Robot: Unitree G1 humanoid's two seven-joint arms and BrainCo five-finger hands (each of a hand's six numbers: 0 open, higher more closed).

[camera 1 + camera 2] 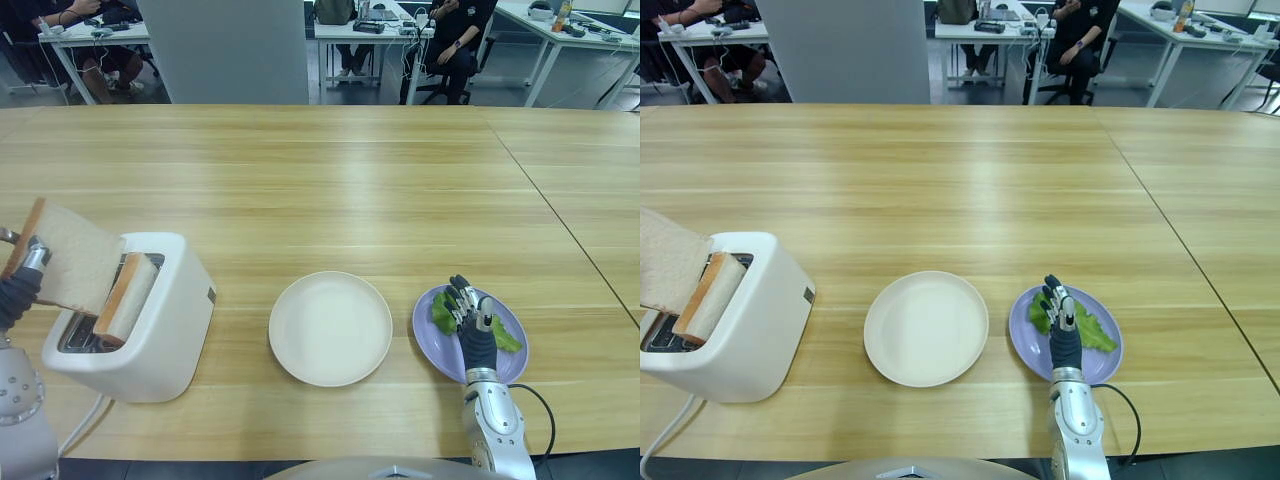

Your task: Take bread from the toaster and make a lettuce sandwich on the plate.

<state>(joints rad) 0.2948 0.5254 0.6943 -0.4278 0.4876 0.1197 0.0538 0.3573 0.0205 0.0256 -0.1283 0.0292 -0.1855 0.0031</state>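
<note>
A white toaster (150, 330) stands at the table's front left. One bread slice (127, 297) leans in its slot. My left hand (22, 282) is closing on a second bread slice (78, 256), held tilted above the toaster's left side. The cream plate (330, 328) lies bare in the front middle. To its right a small purple plate (427, 318) holds green lettuce (506, 337). My right hand (472, 320) rests over that lettuce with fingers stretched out flat, holding nothing.
The toaster's white cord (80, 425) runs off the front edge. A black cable (545, 410) loops beside my right wrist. A seam (560, 220) splits the table at the right. Wide bare wood lies behind the plates; desks and seated people are far back.
</note>
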